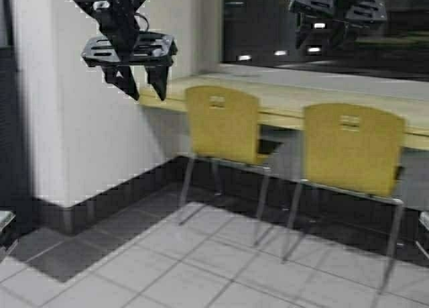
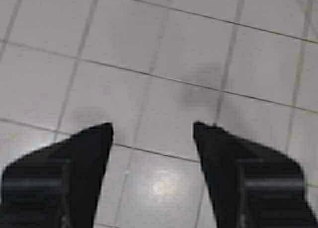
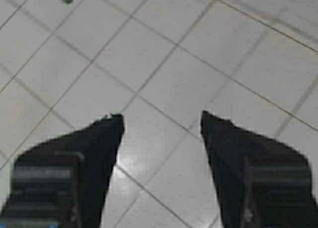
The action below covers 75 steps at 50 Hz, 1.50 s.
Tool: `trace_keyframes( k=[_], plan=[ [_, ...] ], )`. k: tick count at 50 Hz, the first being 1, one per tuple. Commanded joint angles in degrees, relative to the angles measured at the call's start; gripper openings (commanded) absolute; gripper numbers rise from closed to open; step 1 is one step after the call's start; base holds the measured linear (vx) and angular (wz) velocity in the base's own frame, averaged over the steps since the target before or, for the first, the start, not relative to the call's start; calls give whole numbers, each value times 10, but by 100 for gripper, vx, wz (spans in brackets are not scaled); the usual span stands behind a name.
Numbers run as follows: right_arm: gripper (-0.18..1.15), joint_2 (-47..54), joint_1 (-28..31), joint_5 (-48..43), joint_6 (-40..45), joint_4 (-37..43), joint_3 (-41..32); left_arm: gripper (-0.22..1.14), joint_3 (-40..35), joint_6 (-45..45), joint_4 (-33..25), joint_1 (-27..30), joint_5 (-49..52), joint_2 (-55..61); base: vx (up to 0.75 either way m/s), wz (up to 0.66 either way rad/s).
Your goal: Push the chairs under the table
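Left gripper (image 2: 153,131) and right gripper (image 3: 161,121) hang raised above the tiled floor (image 2: 164,49), fingers spread wide, holding nothing; two chairs (image 1: 224,123) (image 1: 352,147) stand at the table (image 1: 281,96).

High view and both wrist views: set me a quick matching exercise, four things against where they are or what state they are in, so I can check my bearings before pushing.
Things:
1. left tool
2. right tool
3. left chair
4. right chair

States or places:
A. stands nearer the white wall, seat partly under the table
B. open, raised in front of the white wall
C. stands farther from the white wall, back facing the robot
D. open over pale floor tiles, raised at the robot's right

Pairs: 1-B, 2-D, 3-A, 4-C
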Motion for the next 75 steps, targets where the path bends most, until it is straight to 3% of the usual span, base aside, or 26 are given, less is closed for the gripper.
trace_keyframes(
  k=[1,45,75],
  plan=[
    [86,-8,4,-2,0,1,-8,87,-4,0,-1,3,-2,-11,-3,-34],
    [86,4,2,6,1,1,-4,87,-11,4,-1,3,8,-8,-1,-16],
    [86,29,2,6,1,2,-4,87,0,-3,-1,3,8,5,6,-47]
  ],
)
